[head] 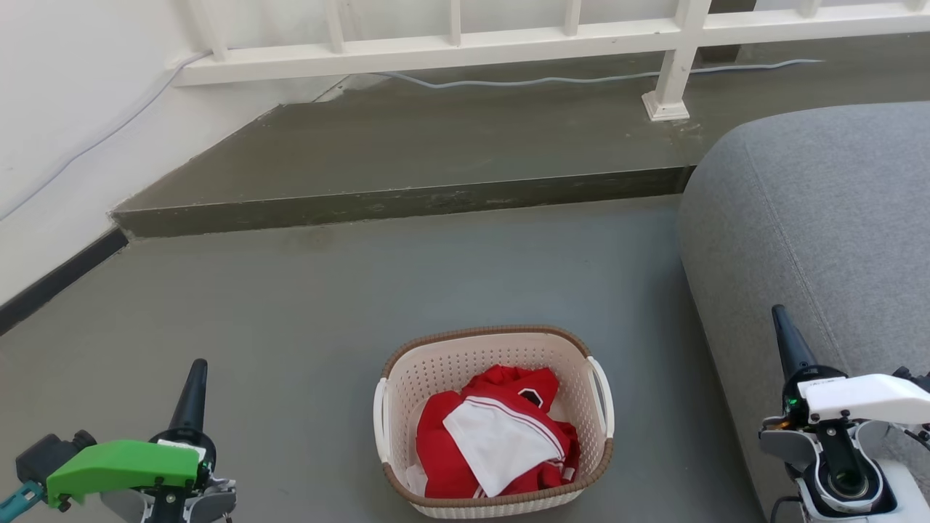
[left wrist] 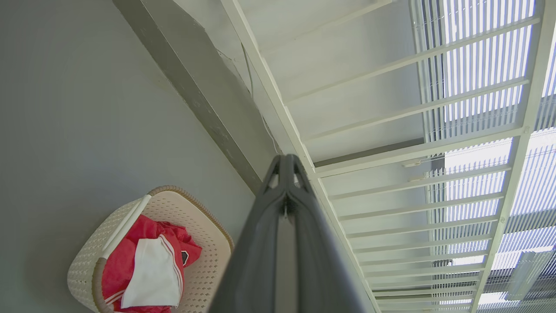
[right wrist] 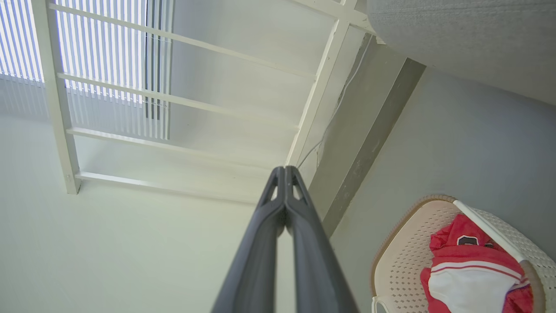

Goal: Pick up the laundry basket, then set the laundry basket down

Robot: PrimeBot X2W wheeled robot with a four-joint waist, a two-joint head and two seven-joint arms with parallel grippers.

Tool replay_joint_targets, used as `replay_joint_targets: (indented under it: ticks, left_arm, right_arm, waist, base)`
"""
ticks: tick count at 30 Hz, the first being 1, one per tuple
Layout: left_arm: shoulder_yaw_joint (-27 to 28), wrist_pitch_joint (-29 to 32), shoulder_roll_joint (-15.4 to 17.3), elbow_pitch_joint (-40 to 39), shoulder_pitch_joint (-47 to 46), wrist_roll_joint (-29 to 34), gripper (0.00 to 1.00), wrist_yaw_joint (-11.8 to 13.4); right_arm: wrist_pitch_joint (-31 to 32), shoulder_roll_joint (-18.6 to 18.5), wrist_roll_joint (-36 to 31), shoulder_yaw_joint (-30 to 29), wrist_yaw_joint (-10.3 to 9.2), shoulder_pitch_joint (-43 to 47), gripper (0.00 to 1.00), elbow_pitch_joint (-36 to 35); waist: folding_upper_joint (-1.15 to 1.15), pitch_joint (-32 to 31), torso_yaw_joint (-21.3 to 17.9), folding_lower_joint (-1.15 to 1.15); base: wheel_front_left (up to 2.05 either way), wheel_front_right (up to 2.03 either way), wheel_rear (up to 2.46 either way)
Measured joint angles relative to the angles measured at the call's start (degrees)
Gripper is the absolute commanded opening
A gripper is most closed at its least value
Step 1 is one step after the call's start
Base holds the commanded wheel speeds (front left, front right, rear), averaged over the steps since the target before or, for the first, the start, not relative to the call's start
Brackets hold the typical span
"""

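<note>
1. White wall (head: 73,109), at 10 o'clock in the head view; a dark skirting ran along its foot.

2. Left gripper (head: 197,369), at 8 o'clock, under a green wrist cover (head: 120,465), pointing up the view over bare floor. In the left wrist view the left gripper (left wrist: 286,161) had its two dark fingers (left wrist: 260,243) pressed together to the tip, with nothing between them. It was well apart from the basket.

3. Grey floor (head: 290,305), across the middle. A raised step (head: 407,145) lay toward 12 o'clock, with a white railing (head: 450,47) on it. A pale cable (head: 552,80) trailed beneath the rail.

4. Laundry basket (head: 465,363), at 6 o'clock, upright on the floor between the two grippers and touched by neither. It had cream perforated walls, a brown woven-look rim and white handles (head: 603,396) on its left and right sides. Inside were a red garment (head: 447,428) and a white cloth (head: 498,443) lying on top of it. The laundry basket also showed at 8 o'clock in the left wrist view (left wrist: 204,243) and at 4 o'clock in the right wrist view (right wrist: 404,256).

5. Grey sofa (head: 821,218), at 3 o'clock, near the basket's right side but apart from it.

6. Right gripper (head: 779,314), at 4 o'clock, under a white wrist cover (head: 868,396), seen against the sofa. In the right wrist view the right gripper (right wrist: 285,171) had its fingers (right wrist: 256,261) closed against each other, clasping nothing.
</note>
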Motion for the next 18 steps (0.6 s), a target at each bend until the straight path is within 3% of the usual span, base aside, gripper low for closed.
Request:
replay_joint_targets:
  ticks: [18]
  left_arm:
    - [2.5,3.5,-0.4,1.0,-0.7,-11.0,0.0,0.0]
  right_arm:
    - [3.4,-0.1,13.7,-2.5,1.82,-1.0,0.0,1.0]
  waist:
    - [0.0,-0.4,0.3,0.0]
  base:
    - [0.0,0.0,0.0]
